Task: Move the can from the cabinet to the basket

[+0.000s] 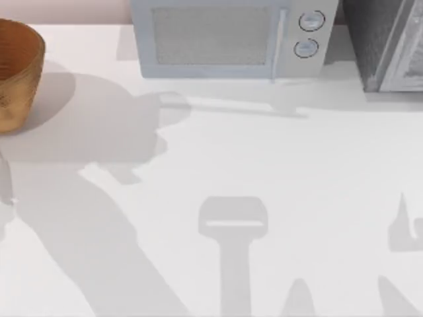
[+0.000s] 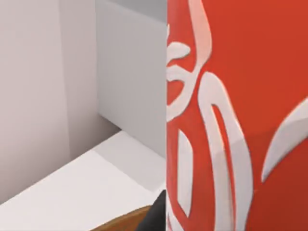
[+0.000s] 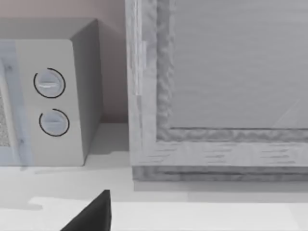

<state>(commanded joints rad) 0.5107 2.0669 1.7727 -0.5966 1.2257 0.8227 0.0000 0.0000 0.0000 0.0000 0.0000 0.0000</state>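
1. The red soda can (image 2: pixel 236 115), with its white script, is looming very close in the left wrist view, right against the left arm's camera.
2. A dark fingertip (image 2: pixel 155 219) of the left gripper is showing just beside the can's lower edge; whether it is touching the can cannot be told.
3. Whether the left claw is apart, together or clamped on the can cannot be told, since the rest of it is out of sight.
4. A curved orange-brown rim of the woven basket (image 2: pixel 122 224) is peeking in beside that fingertip, under the can's side.
5. Behind the can, pale walls are meeting in a corner above the white table (image 2: pixel 82 192).
6. From above, the basket (image 1: pixel 16 72) is sitting at the far left edge of the white table (image 1: pixel 264 158), casting a shadow to its right.
7. The light grey microwave (image 1: pixel 225 39) with two round knobs is standing at the far middle, and the cabinet (image 1: pixel 386 43), dark speckled side and pale framed front, is standing at the far right, well apart from the basket.
8. The right wrist view is facing the cabinet's pale framed front panel (image 3: pixel 221 96), with the microwave (image 3: pixel 53 106) beside it.
9. One dark finger (image 3: pixel 94 214) of the right gripper is showing above the table; how far that claw is open cannot be told.
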